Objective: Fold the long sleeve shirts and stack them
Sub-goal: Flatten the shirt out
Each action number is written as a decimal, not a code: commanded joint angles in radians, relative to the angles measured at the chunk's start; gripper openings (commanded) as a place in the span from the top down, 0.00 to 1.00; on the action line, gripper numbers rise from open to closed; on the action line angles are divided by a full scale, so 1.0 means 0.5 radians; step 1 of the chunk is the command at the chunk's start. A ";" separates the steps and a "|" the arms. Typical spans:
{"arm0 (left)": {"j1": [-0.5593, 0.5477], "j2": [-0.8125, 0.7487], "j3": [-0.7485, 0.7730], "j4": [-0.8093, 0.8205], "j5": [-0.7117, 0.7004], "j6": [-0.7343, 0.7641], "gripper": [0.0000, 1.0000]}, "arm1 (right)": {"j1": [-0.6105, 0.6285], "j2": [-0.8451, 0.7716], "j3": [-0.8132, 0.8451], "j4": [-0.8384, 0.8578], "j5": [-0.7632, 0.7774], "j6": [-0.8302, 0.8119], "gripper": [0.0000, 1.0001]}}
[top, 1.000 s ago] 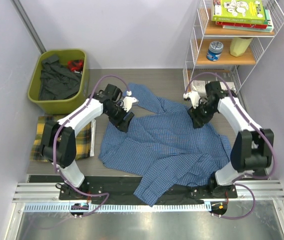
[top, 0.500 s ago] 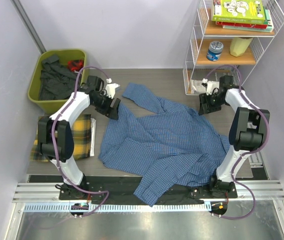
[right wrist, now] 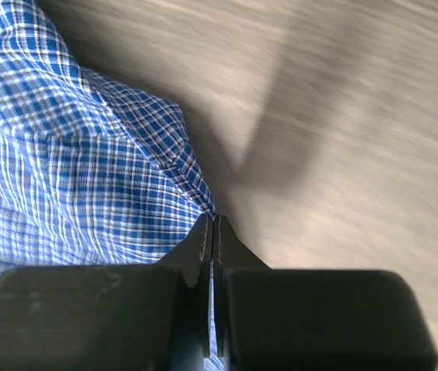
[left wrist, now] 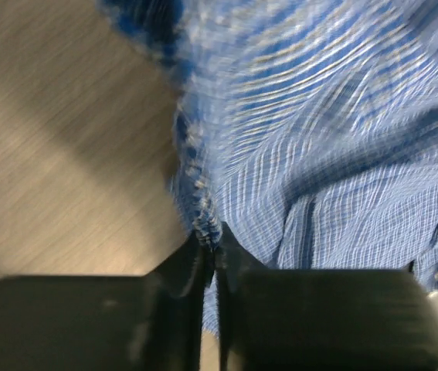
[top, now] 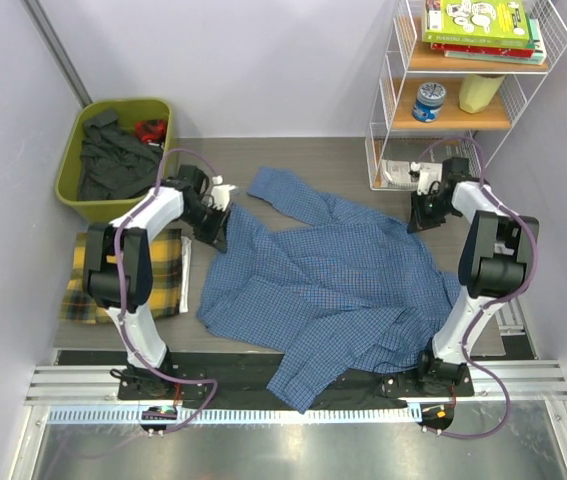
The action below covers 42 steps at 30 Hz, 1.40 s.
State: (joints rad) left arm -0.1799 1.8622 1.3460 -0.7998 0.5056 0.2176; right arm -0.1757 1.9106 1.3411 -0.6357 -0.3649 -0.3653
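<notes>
Spread out on the grey wood table (top: 343,160): blue cloth shirt with small checks (top: 333,285). Clamped tight on its left edge: left gripper (left wrist: 209,239). Clamped tight on its right edge: right gripper (right wrist: 212,224). Folded at far left: yellow plaid shirt (top: 168,275).

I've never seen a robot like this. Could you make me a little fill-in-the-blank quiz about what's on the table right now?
1. The left hand and the right hand are both shut on edges of the ___ checked shirt.
2. The plaid shirt lies folded on the robot's ___ side.
3. Dark clothes fill the ___ bin.
Missing words: blue; left; green.
</notes>
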 commanded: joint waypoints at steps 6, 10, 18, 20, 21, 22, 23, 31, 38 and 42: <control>0.308 -0.417 -0.455 -0.573 -0.412 0.381 1.00 | -0.106 -0.566 -0.396 -0.179 0.285 -0.398 0.99; 0.308 -0.408 -0.502 -0.640 -0.444 0.436 0.91 | -0.100 -0.575 -0.488 -0.308 0.261 -0.490 0.99; 0.295 -0.438 -0.002 -0.720 -0.045 0.494 0.46 | -0.121 -0.606 -0.320 -0.465 0.006 -0.433 0.43; 0.280 -0.445 0.112 -0.650 -0.023 0.479 0.45 | -0.188 -0.542 -0.161 -0.462 -0.086 -0.353 0.43; 0.256 -0.445 0.136 -0.613 -0.020 0.482 0.44 | -0.246 -0.508 -0.103 -0.462 -0.184 -0.261 0.44; 0.237 -0.439 0.170 -0.576 -0.029 0.488 0.43 | -0.268 -0.420 -0.017 -0.459 -0.236 -0.221 0.45; 0.216 -0.432 0.179 -0.536 -0.051 0.476 0.43 | -0.277 -0.379 0.011 -0.462 -0.273 -0.178 0.48; -0.051 -0.071 0.482 -0.022 -0.115 0.225 0.37 | -0.278 -0.023 0.110 -0.434 -0.549 0.101 0.50; -0.324 0.548 1.117 0.320 -0.330 -0.229 0.27 | -0.262 -0.042 -0.068 -0.382 -0.623 0.148 0.48; -0.373 0.990 1.653 0.369 -0.495 -0.515 0.27 | -0.180 -0.084 -0.142 -0.370 -0.672 0.102 0.67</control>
State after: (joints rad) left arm -0.3462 2.2173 1.9614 -0.7189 0.3542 0.1501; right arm -0.3038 1.9289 1.2964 -0.8360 -0.6434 -0.3119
